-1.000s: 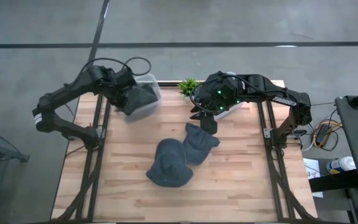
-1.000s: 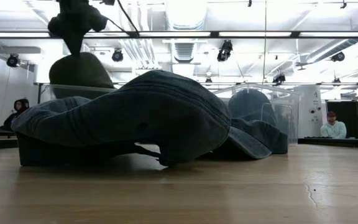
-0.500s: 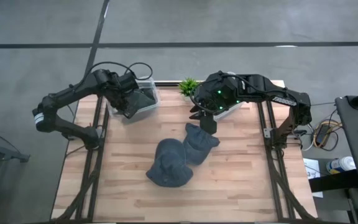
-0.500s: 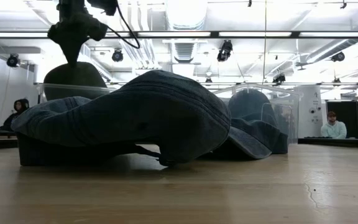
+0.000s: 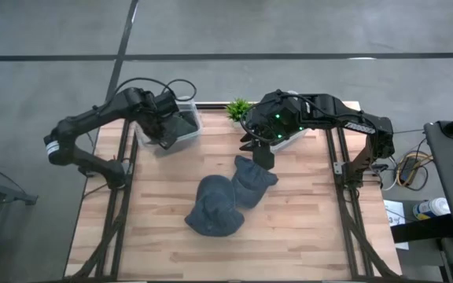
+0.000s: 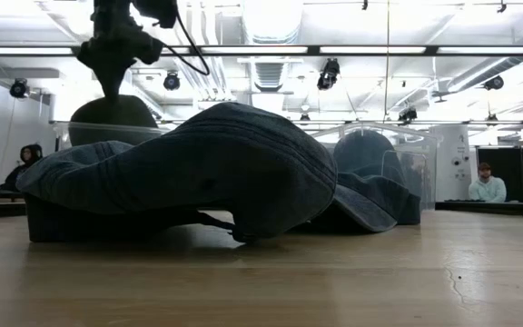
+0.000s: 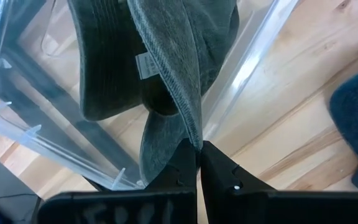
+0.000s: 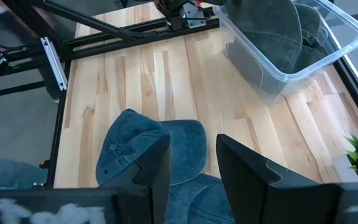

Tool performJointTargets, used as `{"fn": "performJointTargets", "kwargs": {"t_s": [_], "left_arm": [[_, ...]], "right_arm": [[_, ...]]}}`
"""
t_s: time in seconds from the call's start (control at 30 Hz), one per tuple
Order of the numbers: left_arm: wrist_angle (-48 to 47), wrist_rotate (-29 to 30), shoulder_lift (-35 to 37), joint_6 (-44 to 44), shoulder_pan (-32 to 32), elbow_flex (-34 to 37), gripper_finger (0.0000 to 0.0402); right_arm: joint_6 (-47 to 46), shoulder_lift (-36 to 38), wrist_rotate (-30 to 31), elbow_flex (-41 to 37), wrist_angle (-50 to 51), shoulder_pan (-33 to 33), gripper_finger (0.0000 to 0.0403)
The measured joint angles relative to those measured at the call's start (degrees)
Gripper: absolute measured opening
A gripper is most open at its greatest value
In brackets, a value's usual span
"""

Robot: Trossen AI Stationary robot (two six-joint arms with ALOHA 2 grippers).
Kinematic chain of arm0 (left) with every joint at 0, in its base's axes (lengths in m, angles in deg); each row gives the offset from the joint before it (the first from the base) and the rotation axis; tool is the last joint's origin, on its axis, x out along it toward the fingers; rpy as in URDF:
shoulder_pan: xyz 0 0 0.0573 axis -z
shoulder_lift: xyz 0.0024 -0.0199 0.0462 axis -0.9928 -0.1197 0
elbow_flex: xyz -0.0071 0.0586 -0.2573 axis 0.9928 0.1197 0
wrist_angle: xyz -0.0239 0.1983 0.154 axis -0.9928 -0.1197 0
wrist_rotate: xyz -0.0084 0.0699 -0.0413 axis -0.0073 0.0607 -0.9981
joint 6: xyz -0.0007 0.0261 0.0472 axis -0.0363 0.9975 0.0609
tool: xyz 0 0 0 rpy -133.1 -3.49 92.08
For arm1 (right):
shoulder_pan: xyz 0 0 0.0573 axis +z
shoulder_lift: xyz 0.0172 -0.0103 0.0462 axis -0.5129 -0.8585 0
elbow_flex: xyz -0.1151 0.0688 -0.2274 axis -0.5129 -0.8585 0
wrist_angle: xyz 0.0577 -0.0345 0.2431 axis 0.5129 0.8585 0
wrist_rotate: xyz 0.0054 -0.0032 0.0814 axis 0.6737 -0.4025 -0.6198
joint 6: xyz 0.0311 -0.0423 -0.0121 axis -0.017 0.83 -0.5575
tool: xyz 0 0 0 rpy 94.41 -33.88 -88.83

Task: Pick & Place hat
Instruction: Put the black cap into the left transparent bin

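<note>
Left wrist view: the left gripper is pinched on a grey-green hat inside the clear bin — unreleased. Two blue hats remain on the table; the right gripper waits above them, spread.

No text could be read anywhere. A small white tag sewn inside the hat, upper middle of the left wrist view, was too blurred to make out.

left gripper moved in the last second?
Yes. The left gripper, shut on a hat, lowered it a little into the clear bin.
</note>
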Motion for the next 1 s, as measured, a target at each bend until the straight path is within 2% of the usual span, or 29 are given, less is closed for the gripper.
{"fn": "performJointTargets", "kwargs": {"t_s": [0.47, 1.0], "left_arm": [[0.43, 0.15, -5.04, 0.61, 0.0, 0.0, 0.0], [0.76, -0.39, -6.75, 0.37, 0.0, 0.0, 0.0]], "right_arm": [[-0.83, 0.0, -0.1, 0.0, 0.02, 0.0, 0.0123], [-2.14, 0.0, -0.25, 0.0, 0.02, 0.02, 0.0123]]}}
